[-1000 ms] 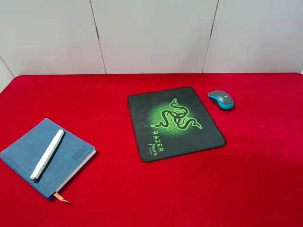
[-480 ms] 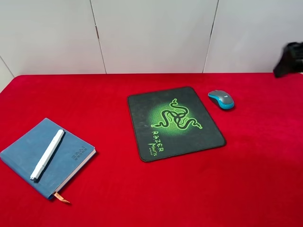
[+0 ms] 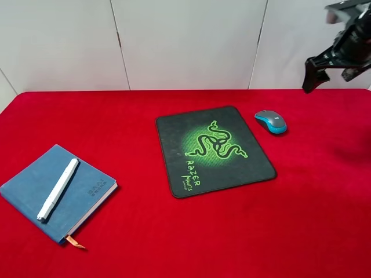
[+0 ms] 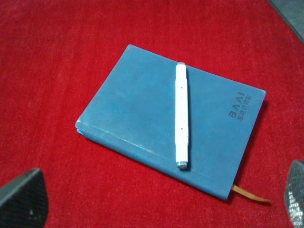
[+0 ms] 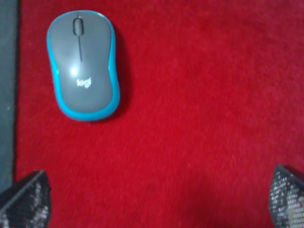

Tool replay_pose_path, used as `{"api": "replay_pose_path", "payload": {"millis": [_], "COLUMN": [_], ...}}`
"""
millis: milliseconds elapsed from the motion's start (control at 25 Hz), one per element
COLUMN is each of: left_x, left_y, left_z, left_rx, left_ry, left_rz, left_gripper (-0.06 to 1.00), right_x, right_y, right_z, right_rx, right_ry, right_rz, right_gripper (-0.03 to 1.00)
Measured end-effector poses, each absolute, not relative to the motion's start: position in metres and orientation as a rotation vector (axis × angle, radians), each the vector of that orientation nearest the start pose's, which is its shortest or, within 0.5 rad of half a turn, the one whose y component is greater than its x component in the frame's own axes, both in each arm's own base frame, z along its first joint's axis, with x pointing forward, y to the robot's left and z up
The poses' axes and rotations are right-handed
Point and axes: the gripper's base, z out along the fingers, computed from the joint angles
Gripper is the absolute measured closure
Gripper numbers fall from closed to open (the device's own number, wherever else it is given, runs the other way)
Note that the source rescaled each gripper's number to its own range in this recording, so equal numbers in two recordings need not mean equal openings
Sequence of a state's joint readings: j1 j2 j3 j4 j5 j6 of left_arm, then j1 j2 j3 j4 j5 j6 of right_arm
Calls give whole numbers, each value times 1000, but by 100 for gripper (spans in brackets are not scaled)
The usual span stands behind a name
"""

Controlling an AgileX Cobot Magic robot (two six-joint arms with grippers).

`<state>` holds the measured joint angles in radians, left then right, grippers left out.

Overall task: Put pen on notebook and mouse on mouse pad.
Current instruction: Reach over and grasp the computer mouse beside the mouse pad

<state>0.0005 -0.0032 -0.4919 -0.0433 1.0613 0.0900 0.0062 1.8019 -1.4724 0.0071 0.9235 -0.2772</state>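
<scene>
The white pen (image 3: 58,189) lies lengthwise on the blue notebook (image 3: 35,179) at the table's front left. In the left wrist view, the pen (image 4: 182,116) rests across the notebook (image 4: 137,114), and my left gripper (image 4: 159,199) hovers open above them, holding nothing. The grey and teal mouse (image 3: 271,121) sits on the red cloth, just right of the black mouse pad (image 3: 174,139) and off it. My right gripper (image 5: 156,199) is open and empty above the cloth, with the mouse (image 5: 83,66) ahead of its fingers. The right arm (image 3: 346,40) hangs high at the back right.
A red cloth (image 3: 191,237) covers the whole table. White wall panels (image 3: 185,40) stand behind its far edge. The notebook's orange ribbon (image 3: 75,242) points toward the front edge. The left arm is out of the exterior high view.
The right arm has come into the exterior high view at the top right and moved further in toward the mouse. Pen, notebook, mouse and pad have not moved.
</scene>
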Motion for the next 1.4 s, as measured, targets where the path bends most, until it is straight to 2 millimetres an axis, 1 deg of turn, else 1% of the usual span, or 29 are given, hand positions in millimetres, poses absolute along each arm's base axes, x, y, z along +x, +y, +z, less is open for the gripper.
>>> {"api": "replay_pose_path", "payload": {"millis": [200, 360, 480, 600, 880, 1120, 1400], "left_x": [-5, -5, -5, -5, -5, -5, -5], "left_y": [-3, -3, -3, -3, -3, -3, -3], "left_z": [275, 275, 275, 275, 275, 275, 275], "left_rx": [94, 94, 94, 94, 94, 94, 94], "left_ry": [2047, 2047, 2047, 2047, 2047, 2047, 2047], "left_rz": [5, 5, 5, 5, 5, 5, 5], "left_gripper": [-6, -6, -6, -6, -6, -6, -6], "right_x": [411, 423, 429, 432, 437, 439, 449], "right_y": [3, 4, 7, 14, 37, 62, 64], "right_z": [240, 217, 204, 198, 187, 169, 150], "right_rx": [-415, -433, -424, -453, -521, -611, -631], "right_ry": [2782, 2823, 2844, 2841, 2819, 2823, 2842], "right_rz": [-58, -34, 15, 54, 69, 73, 57], "right_gripper": [-3, -3, -3, -3, -3, -3, -3]}}
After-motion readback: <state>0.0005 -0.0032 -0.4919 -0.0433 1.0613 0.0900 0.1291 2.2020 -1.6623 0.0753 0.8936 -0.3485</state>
